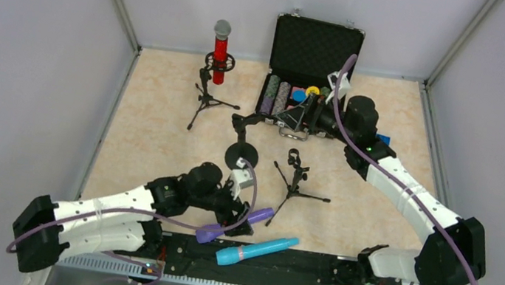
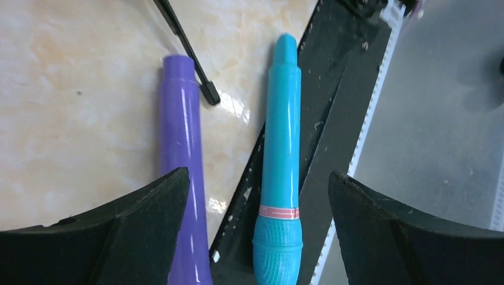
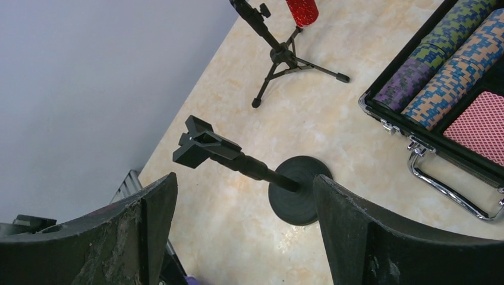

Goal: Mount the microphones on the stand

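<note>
left tool (image 2: pixel 258 178) released, jaws wide, low over table (image 2: pixel 71 89) | turquoise microphone (image 2: pixel 280 136) lying between its fingers, along black rail (image 2: pixel 333 119) edge | purple microphone (image 2: pixel 181 136) just beside, running under one finger | right tool (image 3: pixel 245 180) released, above round-base stand (image 3: pixel 297 190) | red microphone (image 1: pixel 220 52) upright in tripod stand (image 1: pixel 205 95)

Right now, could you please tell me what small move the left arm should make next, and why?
Probably nudge the left gripper slightly toward the turquoise microphone before lowering. Its jaws stand open above both microphones; the turquoise one lies nearly centred, but the purple microphone runs under one jaw.
</note>
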`<move>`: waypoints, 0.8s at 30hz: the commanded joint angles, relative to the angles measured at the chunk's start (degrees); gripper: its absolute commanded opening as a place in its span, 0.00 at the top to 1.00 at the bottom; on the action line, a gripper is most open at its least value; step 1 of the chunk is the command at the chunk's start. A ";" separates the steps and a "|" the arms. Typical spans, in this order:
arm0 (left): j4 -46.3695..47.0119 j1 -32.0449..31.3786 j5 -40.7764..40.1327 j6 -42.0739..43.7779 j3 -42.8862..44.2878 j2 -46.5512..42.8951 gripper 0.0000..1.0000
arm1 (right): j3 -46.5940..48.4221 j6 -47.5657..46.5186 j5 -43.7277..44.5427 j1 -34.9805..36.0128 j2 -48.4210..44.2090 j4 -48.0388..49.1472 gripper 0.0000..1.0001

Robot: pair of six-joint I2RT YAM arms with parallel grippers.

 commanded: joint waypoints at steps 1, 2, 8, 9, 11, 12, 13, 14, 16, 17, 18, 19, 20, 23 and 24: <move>-2.86 -8.85 -7.62 2.91 3.82 2.56 0.08 | -0.18 -0.22 -1.26 -0.65 -0.30 1.79 0.17; -3.54 -11.40 -9.38 3.05 4.51 3.59 0.08 | -0.16 -0.23 -1.28 -0.65 -0.29 1.79 0.17; -5.67 -22.95 -19.84 1.40 8.46 9.13 0.07 | -0.52 -0.16 -1.66 -0.74 -0.09 1.87 0.17; -5.79 -24.05 -21.57 0.70 8.98 9.98 0.07 | -0.55 -0.19 -1.84 -0.73 -0.03 1.88 0.17; -6.40 -25.77 -25.92 -0.37 10.09 11.88 0.07 | -0.69 -0.08 -2.11 -0.74 0.11 2.02 0.17; -7.05 -26.30 -28.20 -0.87 10.83 12.78 0.07 | -0.72 -0.04 -2.20 -0.73 0.18 2.05 0.17; -7.94 -26.59 -30.00 -1.22 11.72 13.59 0.07 | -0.74 0.08 -2.31 -0.70 0.15 2.13 0.17; -9.46 -26.75 -31.03 -1.27 12.81 14.30 0.07 | -0.67 0.07 -2.41 -0.68 0.21 2.14 0.17; -11.72 -26.82 -32.62 -1.23 14.93 15.52 0.06 | -0.69 0.20 -2.51 -0.68 0.24 2.14 0.17; -12.61 -26.85 -33.48 -1.21 15.49 16.06 0.06 | -0.71 0.16 -2.51 -0.74 0.21 2.10 0.17; -13.34 -26.86 -34.64 -1.22 15.81 16.36 0.07 | -0.74 0.16 -2.51 -0.74 0.23 2.06 0.17; -14.01 -26.86 -35.20 -1.21 16.01 16.54 0.06 | -0.78 0.14 -2.51 -0.68 0.23 2.13 0.17; -14.55 -26.86 -36.39 -1.27 16.05 16.58 0.06 | -0.75 0.10 -2.59 -0.72 0.29 2.14 0.17; -16.12 -26.77 -41.45 -3.45 15.60 15.87 0.05 | -0.73 0.19 -2.92 -0.67 0.64 2.23 0.17; -16.02 -26.70 -42.15 -2.99 15.13 15.38 0.04 | -0.65 0.23 -2.95 -0.74 0.81 2.23 0.17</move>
